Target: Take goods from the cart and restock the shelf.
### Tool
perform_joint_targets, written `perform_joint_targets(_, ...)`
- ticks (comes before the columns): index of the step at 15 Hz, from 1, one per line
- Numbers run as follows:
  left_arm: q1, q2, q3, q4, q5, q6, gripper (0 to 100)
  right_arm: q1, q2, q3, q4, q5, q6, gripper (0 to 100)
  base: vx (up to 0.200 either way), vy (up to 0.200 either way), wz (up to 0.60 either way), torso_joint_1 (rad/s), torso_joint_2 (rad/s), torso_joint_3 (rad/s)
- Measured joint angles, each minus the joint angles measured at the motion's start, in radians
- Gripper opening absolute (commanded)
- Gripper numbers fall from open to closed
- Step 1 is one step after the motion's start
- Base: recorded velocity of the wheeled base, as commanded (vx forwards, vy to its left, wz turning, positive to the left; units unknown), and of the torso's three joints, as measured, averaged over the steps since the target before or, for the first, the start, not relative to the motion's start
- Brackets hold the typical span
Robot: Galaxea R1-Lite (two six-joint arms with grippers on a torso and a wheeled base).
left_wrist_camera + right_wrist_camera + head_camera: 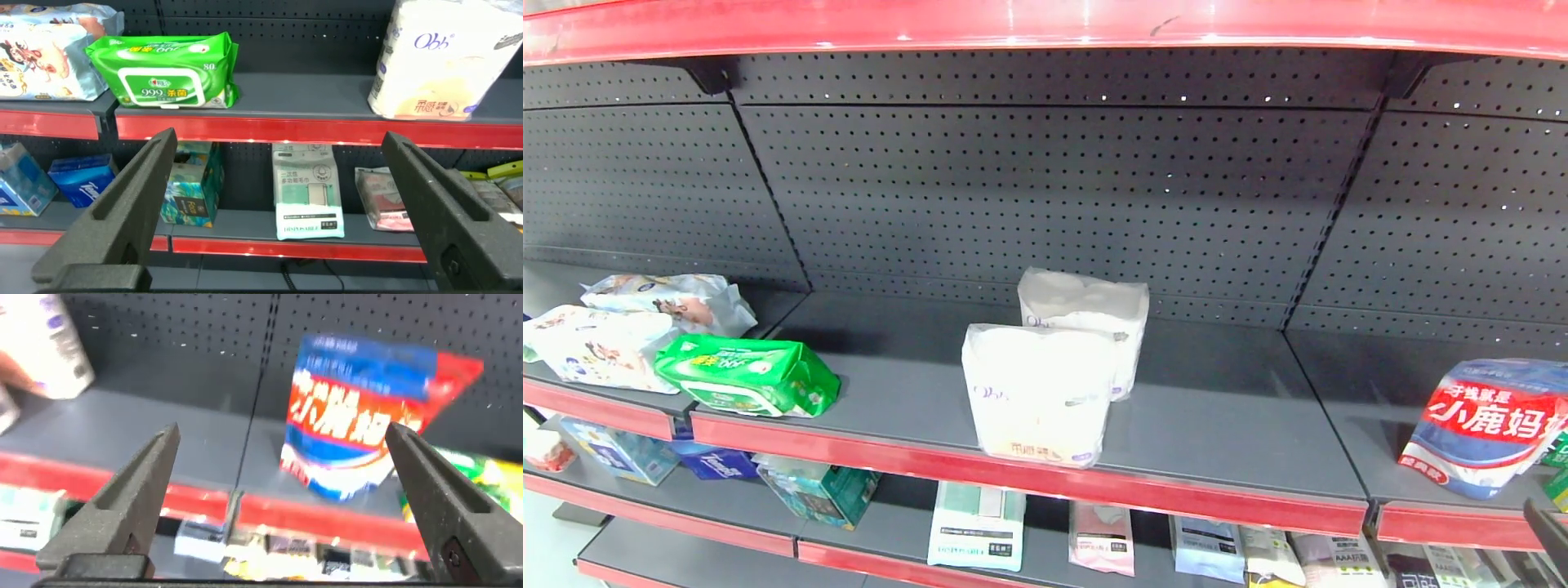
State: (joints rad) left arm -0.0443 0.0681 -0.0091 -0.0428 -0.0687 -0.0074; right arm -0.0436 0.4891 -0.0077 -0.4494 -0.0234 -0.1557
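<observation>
Grey shelf (1217, 408); tissue packs (1037, 392); wipes (747, 376).

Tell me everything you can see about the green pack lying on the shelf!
The green pack is a soft, shiny plastic pouch, bright green with a white flap label on its front. It looks full and closed. It rests on its long side near the front edge of the grey shelf, a little askew. One end sits against a white printed pack, seemingly touching it.

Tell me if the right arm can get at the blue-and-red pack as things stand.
Probably yes: the right end effector is open and faces the pack on the shelf, with nothing between them.
</observation>
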Motion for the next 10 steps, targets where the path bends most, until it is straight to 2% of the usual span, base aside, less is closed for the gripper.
perform_joint_targets(3, 0.000, 0.000, 0.000, 0.000, 0.000, 0.000, 100, 0.010, -0.244, 0.004, 0.274, 0.000, 0.035, 100, 0.000, 0.000, 0.00, 0.000, 0.00, 0.000)
perform_joint_targets(6, 0.000, 0.000, 0.000, 0.000, 0.000, 0.000, 100, 0.038, -0.416, 0.006, 0.439, 0.021, 0.088, 100, 0.000, 0.000, 0.00, 0.000, 0.00, 0.000)
perform_joint_targets(8, 0.000, 0.000, 0.000, 0.000, 0.000, 0.000, 100, 0.044, -0.459, 0.006, 0.447, 0.021, 0.148, 100, 0.000, 0.000, 0.00, 0.000, 0.00, 0.000)
perform_joint_targets(10, 0.000, 0.000, 0.000, 0.000, 0.000, 0.000, 100, 0.045, -0.478, 0.007, 0.447, -0.004, 0.151, 100, 0.000, 0.000, 0.00, 0.000, 0.00, 0.000)
